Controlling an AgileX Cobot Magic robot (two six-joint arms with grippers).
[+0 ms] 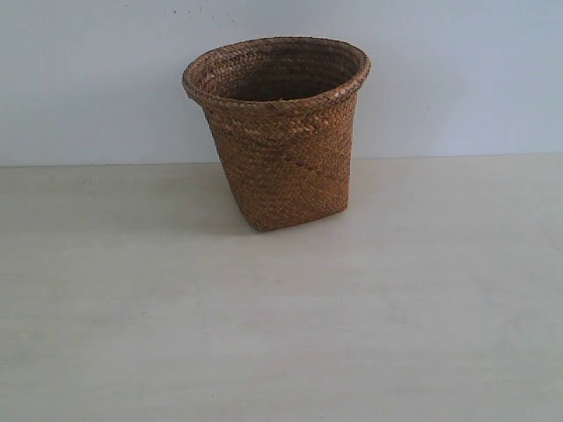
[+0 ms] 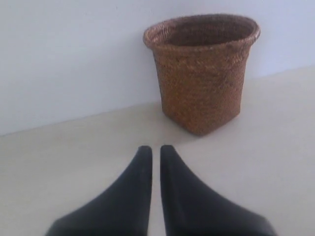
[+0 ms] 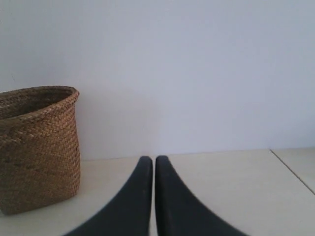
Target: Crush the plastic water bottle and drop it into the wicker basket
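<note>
The brown wicker basket (image 1: 280, 132) stands upright near the back wall, in the middle of the exterior view. It also shows in the left wrist view as the wicker basket (image 2: 202, 71) and at the edge of the right wrist view as the wicker basket (image 3: 37, 147). The plastic water bottle is out of view in every frame. My left gripper (image 2: 156, 148) is shut with nothing between its black fingers, well short of the basket. My right gripper (image 3: 150, 159) is shut and empty too, off to the basket's side. Neither gripper appears in the exterior view.
A pale wooden table (image 1: 281, 334) carries the basket, with a plain white wall (image 1: 88, 79) right behind it. In the right wrist view a seam or edge of the table (image 3: 293, 172) runs diagonally at the far side.
</note>
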